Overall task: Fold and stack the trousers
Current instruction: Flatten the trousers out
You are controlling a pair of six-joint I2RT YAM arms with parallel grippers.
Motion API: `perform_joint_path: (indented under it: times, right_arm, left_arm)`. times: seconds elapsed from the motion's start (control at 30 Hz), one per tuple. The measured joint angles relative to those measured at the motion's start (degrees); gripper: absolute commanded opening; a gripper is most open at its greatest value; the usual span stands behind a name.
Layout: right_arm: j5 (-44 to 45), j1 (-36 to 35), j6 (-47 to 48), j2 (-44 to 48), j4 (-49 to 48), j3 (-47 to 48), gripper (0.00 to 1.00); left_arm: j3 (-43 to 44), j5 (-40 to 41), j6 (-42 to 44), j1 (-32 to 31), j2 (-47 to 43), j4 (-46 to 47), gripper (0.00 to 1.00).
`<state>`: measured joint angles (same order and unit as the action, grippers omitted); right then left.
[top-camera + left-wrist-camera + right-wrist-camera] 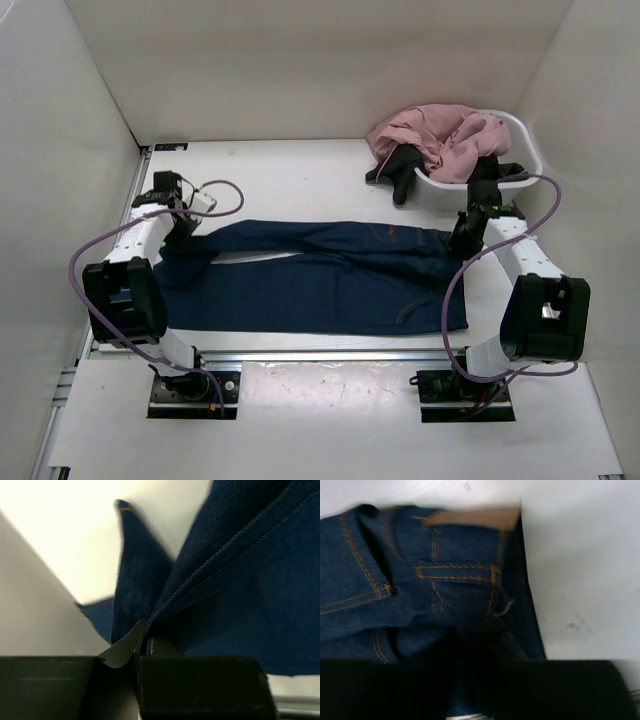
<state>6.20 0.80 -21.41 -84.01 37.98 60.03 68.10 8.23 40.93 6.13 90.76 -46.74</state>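
Starting the lengthwise fold — left gripper clamps the trousers (right gripper: can't tell). Next, likely: one leg over the other.

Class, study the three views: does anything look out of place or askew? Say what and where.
Yes. The pink garment and the black garment spill over the rim of the white tub at the far right. The trousers lie uneven, one leg end pinched up in the left claw.
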Motion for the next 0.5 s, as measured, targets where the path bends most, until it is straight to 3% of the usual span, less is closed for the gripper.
perform_joint_path:
  times: [0.17, 0.37, 0.5]
  right_arm:
    - [-0.61, 0.42, -2.38, 3.8, 1.31, -6.49, 0.69]
    - [1.66, 1.66, -11.47, 11.98, 4.68, -5.64, 0.81]
    - [5.62, 2.36, -18.51, 15.58, 6.19, -2.08, 0.82]
  left_arm:
    - [-4.37, 0.39, -0.9, 0.37, -0.57, -1.64, 0.14]
    - [-7.34, 0.42, -1.44, 0.68, -3.74, -1.22, 0.14]
    - [-9.4, 0.35, -1.88, 0.68, -4.24, -1.22, 0.14]
